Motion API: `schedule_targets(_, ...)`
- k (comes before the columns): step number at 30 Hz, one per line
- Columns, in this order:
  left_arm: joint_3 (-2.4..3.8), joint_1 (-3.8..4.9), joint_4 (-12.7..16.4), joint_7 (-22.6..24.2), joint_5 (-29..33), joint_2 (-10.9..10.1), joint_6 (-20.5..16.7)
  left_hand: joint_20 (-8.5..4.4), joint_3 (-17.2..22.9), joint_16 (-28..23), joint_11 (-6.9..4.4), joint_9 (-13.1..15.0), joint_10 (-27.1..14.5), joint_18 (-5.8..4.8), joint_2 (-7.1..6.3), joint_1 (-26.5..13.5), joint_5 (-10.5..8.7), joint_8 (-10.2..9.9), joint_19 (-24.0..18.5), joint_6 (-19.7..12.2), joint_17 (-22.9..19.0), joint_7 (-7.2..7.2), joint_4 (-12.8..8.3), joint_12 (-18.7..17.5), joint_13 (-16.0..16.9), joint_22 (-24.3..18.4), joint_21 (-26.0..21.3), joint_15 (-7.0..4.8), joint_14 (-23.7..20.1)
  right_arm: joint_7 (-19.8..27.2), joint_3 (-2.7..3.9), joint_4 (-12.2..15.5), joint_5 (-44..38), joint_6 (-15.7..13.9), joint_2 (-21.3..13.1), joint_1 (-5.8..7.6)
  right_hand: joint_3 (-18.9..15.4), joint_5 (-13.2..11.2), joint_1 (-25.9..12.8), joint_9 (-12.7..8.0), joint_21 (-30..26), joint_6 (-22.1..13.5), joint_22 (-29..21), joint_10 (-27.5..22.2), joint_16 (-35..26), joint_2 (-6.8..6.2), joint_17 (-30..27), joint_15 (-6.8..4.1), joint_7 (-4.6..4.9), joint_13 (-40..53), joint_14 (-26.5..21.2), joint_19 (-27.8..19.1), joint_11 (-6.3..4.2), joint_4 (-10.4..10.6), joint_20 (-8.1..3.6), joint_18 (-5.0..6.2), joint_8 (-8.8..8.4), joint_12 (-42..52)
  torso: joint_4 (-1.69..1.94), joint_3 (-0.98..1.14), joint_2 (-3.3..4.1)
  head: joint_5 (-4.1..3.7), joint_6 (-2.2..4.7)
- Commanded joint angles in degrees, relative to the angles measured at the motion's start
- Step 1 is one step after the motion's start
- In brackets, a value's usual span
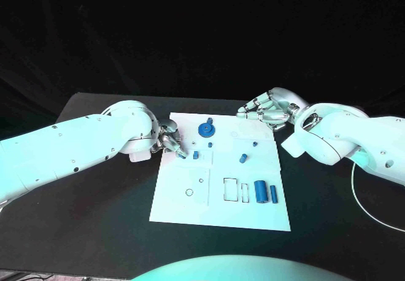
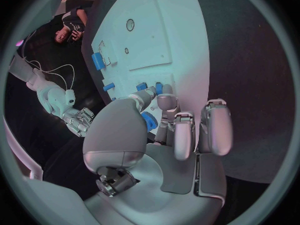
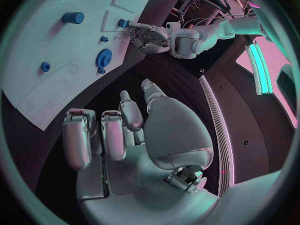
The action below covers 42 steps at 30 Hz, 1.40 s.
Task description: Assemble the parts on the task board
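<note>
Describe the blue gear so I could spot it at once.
Start at the white task board in the middle of the black table. Near its far edge lies the blue gear. It is round, flat and toothed, wider than the small blue pieces near it.

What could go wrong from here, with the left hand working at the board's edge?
The left hand pinches a small blue part at its fingertips; such a slight hold could let it slip or tilt before seating. Its fingers are close to other blue pieces on the task board, so they might nudge them. The right hand hovers near the blue gear.
</note>
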Motion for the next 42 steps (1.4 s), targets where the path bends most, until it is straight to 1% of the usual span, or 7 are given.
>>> schedule_targets(1,-0.12,-0.17,0.02,-0.31,-0.06,0.45,1.99,-0.02,8.18,0.18,-0.05,-0.15,0.70,0.05,0.21,0.17,0.56,-0.32,1.09,0.62,15.07,-0.04,-7.55,0.42,0.16,5.07,0.33,-0.13,6.14,0.06,0.00,0.09,-0.21,0.74,0.01,-0.04,-0.40,0.13,0.25,0.00,-0.20,-0.34,3.80,-0.28,-0.23,0.54,4.94,0.00,-0.06,0.01,3.89,0.51,-0.02,-0.06,-0.14,-0.10,0.10,0.10,0.01,0.00,-0.01,-0.01,-0.05)
schedule_targets(4,-0.12,-0.17,-0.12,-1.23,0.37,0.84,2.04,-0.05,8.01,0.18,-0.20,-0.44,1.39,0.04,0.52,-1.24,0.66,-0.39,1.14,1.51,15.07,-0.29,-6.80,0.89,0.75,5.16,0.36,-0.19,6.14,0.04,0.00,0.14,-0.21,0.73,0.00,-0.04,-0.62,0.41,0.38,0.00,-0.22,-0.36,3.79,-0.32,-0.27,0.63,4.89,0.00,-0.05,-0.04,3.89,0.50,-0.01,0.01,-0.14,-0.10,0.11,0.05,-0.01,0.01,-0.01,0.01,-0.07)
schedule_targets(14,-0.15,-0.16,-0.39,-4.86,0.71,1.84,4.17,-0.46,5.22,0.18,-0.81,-1.57,3.02,-0.18,1.89,-7.95,0.54,-0.90,1.66,4.19,15.07,-1.18,-2.27,2.89,3.38,6.12,1.06,-0.70,6.14,-0.03,0.00,0.23,-0.21,0.69,-0.05,-0.04,-0.62,0.42,0.39,0.00,-0.22,-0.36,3.78,-0.32,-0.27,0.64,4.89,0.00,-0.05,-0.04,3.89,0.50,-0.01,0.01,-0.14,-0.10,0.11,0.05,-0.03,0.08,-0.02,0.04,-0.14)
schedule_targets(20,-0.15,-0.15,-0.67,-6.02,0.69,2.34,4.62,-0.62,4.59,0.18,-0.94,-2.18,3.30,-0.20,2.49,-9.57,0.55,-1.20,1.72,4.84,15.07,-1.33,-1.43,3.25,3.94,6.25,1.10,-0.84,6.14,-0.02,0.00,0.27,-0.21,0.64,-0.07,-0.04,-0.67,0.46,0.42,0.00,-0.23,-0.36,3.77,-0.34,-0.26,0.65,4.90,0.00,-0.05,-0.06,3.89,0.50,-0.01,0.02,-0.14,-0.10,0.11,0.03,-0.08,0.05,0.00,-0.01,-0.06)
schedule_targets(29,-0.16,-0.15,-1.11,-6.72,0.39,2.76,4.25,-0.69,4.20,0.18,-1.02,-2.51,3.46,-0.24,2.70,-10.48,0.54,-1.30,1.81,5.23,15.07,-1.42,-1.07,3.40,4.20,6.42,1.22,-0.91,6.14,0.02,0.00,0.32,-0.21,0.56,-0.11,-0.04,-0.67,0.46,0.42,0.00,-0.23,-0.36,3.77,-0.34,-0.26,0.65,4.90,0.00,-0.05,-0.06,3.89,0.50,-0.01,0.02,-0.14,-0.10,0.11,0.03,-0.02,0.01,0.01,-0.17,-0.09)
schedule_targets(34,-0.16,-0.15,-1.30,-6.90,0.20,2.88,3.82,-0.74,3.17,0.18,-1.06,-2.84,3.60,-0.24,2.16,-11.74,0.46,-1.35,1.81,5.58,15.07,-1.48,-0.62,3.52,4.42,6.44,1.18,-0.95,6.14,0.08,0.00,0.33,-0.21,0.51,-0.13,-0.04,-0.71,0.50,0.45,0.00,-0.30,-0.37,3.63,-0.42,-0.34,0.65,4.76,0.00,-0.05,-0.16,3.86,0.43,-0.01,0.02,-0.14,-0.07,0.11,-0.12,-0.01,-0.02,0.00,-0.25,-0.09)
schedule_targets(42,-0.16,-0.15,-1.27,-6.72,0.11,2.97,3.02,-0.83,-1.37,0.18,-1.17,-3.60,3.93,-0.36,0.61,-14.70,0.31,-1.29,2.07,6.44,15.07,-1.62,0.99,3.82,4.99,6.95,1.51,-1.05,6.14,0.14,0.00,0.33,-0.20,0.49,-0.14,-0.04,-0.74,0.52,0.47,0.00,-0.35,-0.38,3.53,-0.48,-0.39,0.65,4.68,0.00,-0.04,-0.24,3.84,0.38,-0.01,0.03,-0.14,-0.04,0.10,-0.22,0.01,-0.03,-0.02,-0.27,-0.17)
